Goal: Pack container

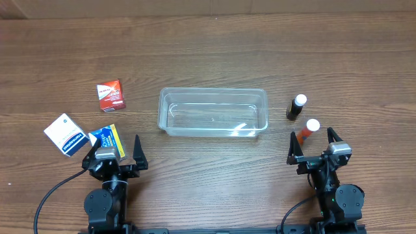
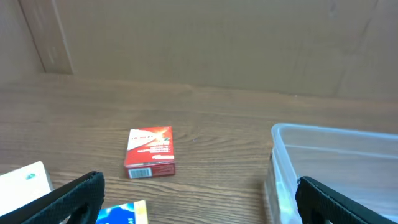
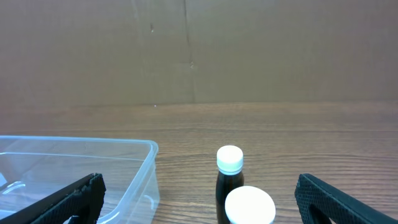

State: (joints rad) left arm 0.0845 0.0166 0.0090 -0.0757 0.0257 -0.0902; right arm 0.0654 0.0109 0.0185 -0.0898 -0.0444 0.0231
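Jaws spread; boxes (image 1: pixel 111 95) left of container (image 1: pixel 214 91), bottles (image 1: pixel 297 106) right.

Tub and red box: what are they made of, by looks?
Container: probably plastic, clear and glossy; table grain shows through, rim catches glints. Red box: likely printed cardboard, fairly matte; flat faces, crisp folded edges, barcode on one end.

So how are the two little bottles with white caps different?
The dark bottle has a blackish body; the orange bottle has an orange-red one. The dark bottle stands farther from the robot; the orange bottle stands nearer to it. Both are upright, white-capped and out on the table, to the right of the container, not in it.
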